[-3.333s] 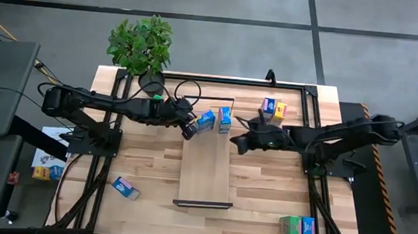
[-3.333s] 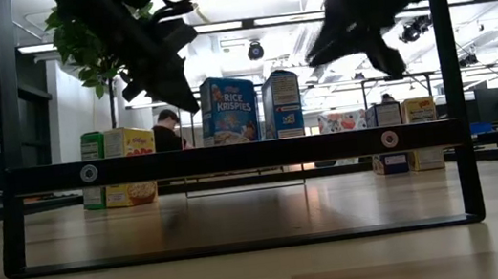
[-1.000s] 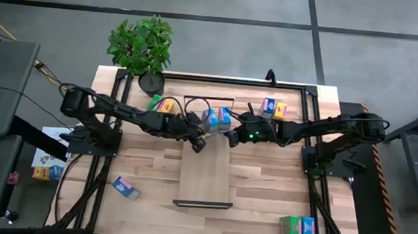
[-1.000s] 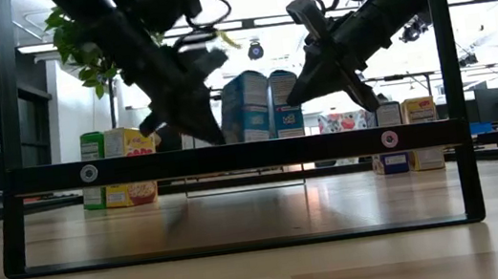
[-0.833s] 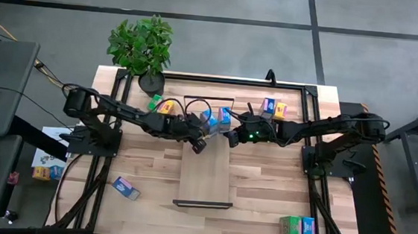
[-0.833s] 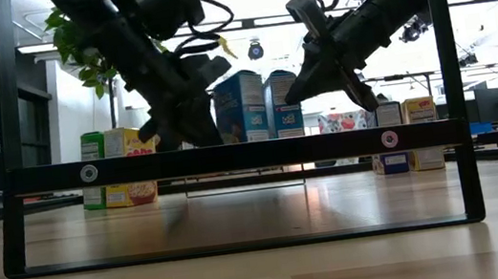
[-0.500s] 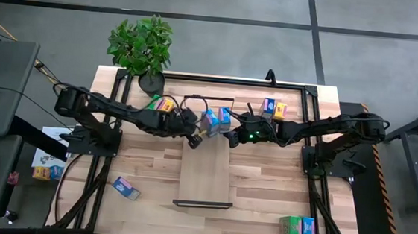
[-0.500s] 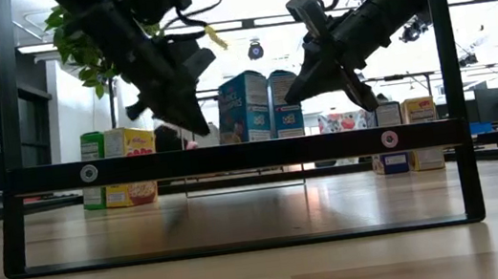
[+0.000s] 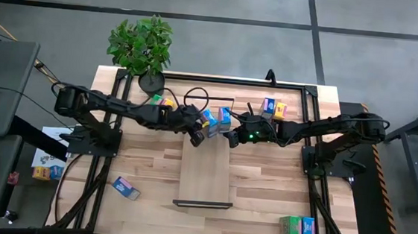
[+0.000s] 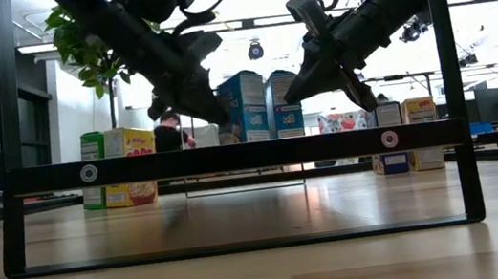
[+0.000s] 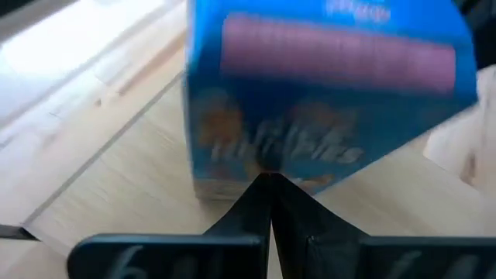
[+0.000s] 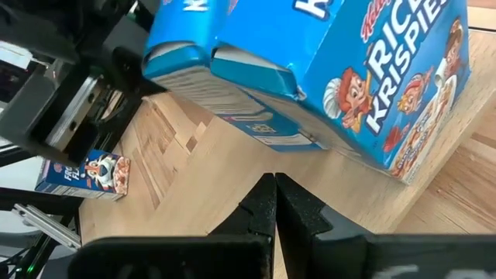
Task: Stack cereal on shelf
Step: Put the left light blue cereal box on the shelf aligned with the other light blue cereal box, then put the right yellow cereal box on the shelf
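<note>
High view, boxes: two blue cereal boxes (image 9: 217, 118) stand side by side at the top end of the shelf (image 9: 205, 178), centre frame.
High view, arms: left gripper (image 9: 197, 135) just left of the pair, right gripper (image 9: 231, 137) just right; both equally near.
Low view: the pair (image 10: 260, 105) stands upright mid-frame between the two arms, long axis vertical.
Left wrist view: fingers (image 11: 267, 203) pressed together, tips at a blue box (image 11: 310, 93) dead ahead; contact unclear.
Right wrist view: fingers (image 12: 271, 208) together, Rice Krispies box (image 12: 364, 85) just beyond, holding nothing.
</note>
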Available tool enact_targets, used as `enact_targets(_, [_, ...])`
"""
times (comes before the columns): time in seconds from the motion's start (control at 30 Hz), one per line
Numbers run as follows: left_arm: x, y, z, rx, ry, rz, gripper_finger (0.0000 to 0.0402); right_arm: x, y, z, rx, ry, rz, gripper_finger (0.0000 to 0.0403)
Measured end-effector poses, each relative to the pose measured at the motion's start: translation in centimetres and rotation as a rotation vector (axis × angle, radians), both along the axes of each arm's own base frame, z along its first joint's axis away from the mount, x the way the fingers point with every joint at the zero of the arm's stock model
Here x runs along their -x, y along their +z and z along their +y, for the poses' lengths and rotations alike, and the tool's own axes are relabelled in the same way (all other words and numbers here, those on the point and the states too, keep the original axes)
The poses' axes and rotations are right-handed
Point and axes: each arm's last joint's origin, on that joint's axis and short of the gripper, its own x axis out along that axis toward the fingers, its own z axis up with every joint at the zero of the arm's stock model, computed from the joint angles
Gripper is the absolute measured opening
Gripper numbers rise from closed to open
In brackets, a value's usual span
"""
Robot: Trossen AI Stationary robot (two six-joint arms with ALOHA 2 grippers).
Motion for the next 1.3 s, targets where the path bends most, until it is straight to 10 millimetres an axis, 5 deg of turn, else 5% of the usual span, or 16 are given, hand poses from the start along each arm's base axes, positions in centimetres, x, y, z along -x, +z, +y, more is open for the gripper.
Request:
enact_targets(0.53, [-0.1, 0.6, 2.2, -0.041, 0.079, -0.068, 0.0000, -0.1, 0.1, 0.0, 0.000, -0.013, -0.013, 0.0000])
enact_targets(1.13, [0.3, 0.9, 0.0, 0.001, -0.012, -0.033, 0.0000, -0.1, 0.2, 0.0, -0.007, 0.001, -0.024, 0.0000])
enact_targets(1.3, [1.7, 3.6, -1.3, 0.047, -0.100, -0.098, 0.0000, 0.1, 1.7, 0.5, -0.033, 0.161, -0.111, 0.0000])
